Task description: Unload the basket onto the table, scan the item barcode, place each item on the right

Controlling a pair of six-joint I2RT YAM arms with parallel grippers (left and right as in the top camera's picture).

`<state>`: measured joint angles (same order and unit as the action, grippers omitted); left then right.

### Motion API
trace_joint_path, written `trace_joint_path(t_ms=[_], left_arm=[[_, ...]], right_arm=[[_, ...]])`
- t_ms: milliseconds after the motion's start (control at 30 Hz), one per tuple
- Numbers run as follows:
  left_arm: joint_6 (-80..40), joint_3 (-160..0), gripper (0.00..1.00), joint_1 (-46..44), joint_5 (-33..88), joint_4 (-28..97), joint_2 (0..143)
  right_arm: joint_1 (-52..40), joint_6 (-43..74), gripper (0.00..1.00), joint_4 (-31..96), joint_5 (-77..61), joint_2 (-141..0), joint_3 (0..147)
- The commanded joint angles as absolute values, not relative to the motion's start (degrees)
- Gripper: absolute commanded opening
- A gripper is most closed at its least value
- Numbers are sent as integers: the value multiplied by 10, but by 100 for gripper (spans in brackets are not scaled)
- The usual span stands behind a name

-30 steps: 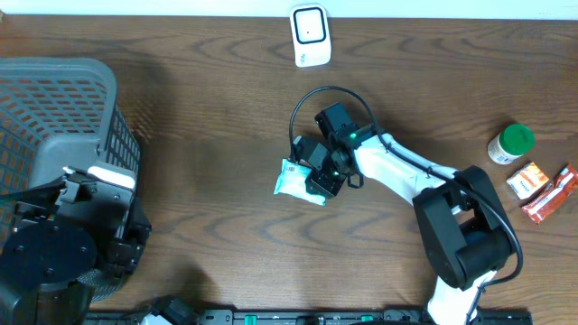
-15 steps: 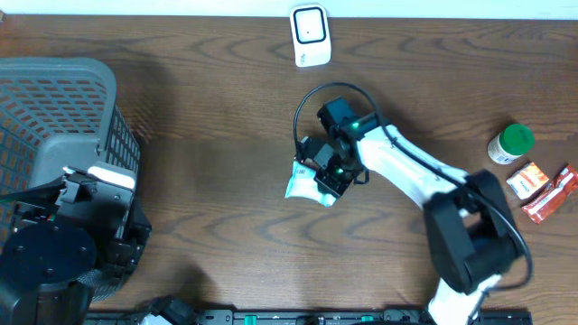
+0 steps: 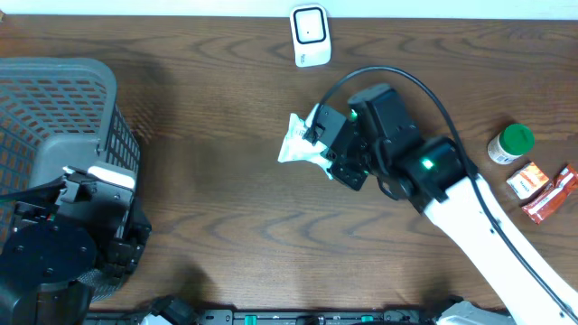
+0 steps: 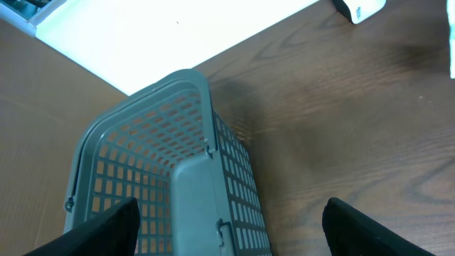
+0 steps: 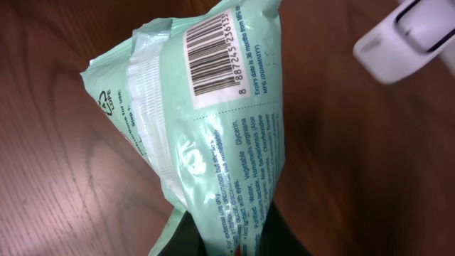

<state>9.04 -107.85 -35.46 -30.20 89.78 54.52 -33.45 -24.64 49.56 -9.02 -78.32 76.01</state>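
The item is a mint-green wipes packet (image 3: 294, 141), held off the table with my right gripper (image 3: 321, 146) shut on its lower end. In the right wrist view the packet (image 5: 213, 135) stands up from between my fingers, and its barcode (image 5: 210, 57) faces the camera near the top. The white scanner (image 3: 309, 35) stands at the far edge of the table, beyond the packet; it shows as a blurred white block (image 5: 409, 35) at the upper right of that view. My left gripper (image 4: 231, 238) hangs open over the grey basket (image 4: 178, 178), holding nothing.
The grey plastic basket (image 3: 54, 108) fills the left side of the table. At the right edge stand a green-capped bottle (image 3: 511, 143), an orange packet (image 3: 527, 181) and a red one (image 3: 553, 194). The right arm's black cable (image 3: 424, 86) loops above it.
My right gripper has shut on the packet, lifted it off the table and carried it up toward the scanner. The left arm has not moved.
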Motion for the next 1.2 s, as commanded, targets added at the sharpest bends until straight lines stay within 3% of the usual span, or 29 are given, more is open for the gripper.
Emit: trace_joint_path(t_ms=[0,167,267,500,567,733,900,1033,1167], left_arm=[[92,-1078,82,-354,-307,898,542],[92,-1078,82,-354,-307,898,542],[92,-1078,82,-354,-307,898,542],[92,-1078,82,-354,-307,898,542],[92,-1078,82,-354,-307,898,542],[92,-1078,83,-354,-307,898,542],[92,-1078,82,-354,-307,898,542],[92,-1078,82,-354,-307,898,542],[92,-1078,82,-354,-307,898,542]], right_arm=[[-347,-254,1,496,-84,-748,767],[-347,-253,1,494,-82,-747,767],[-347,-232,1,474,-11,-770,767],[-347,-272,1,256,402,-915,767],[-342,-352,1,154,495,-962,767],[-338,-726,1,-204,600,-1095,767],[-322,-1056,1,-561,526,-1211,767],[-300,-1227,1,-623,430,-1267,767],[-291,-1227,1,-667,359,-1297,767]])
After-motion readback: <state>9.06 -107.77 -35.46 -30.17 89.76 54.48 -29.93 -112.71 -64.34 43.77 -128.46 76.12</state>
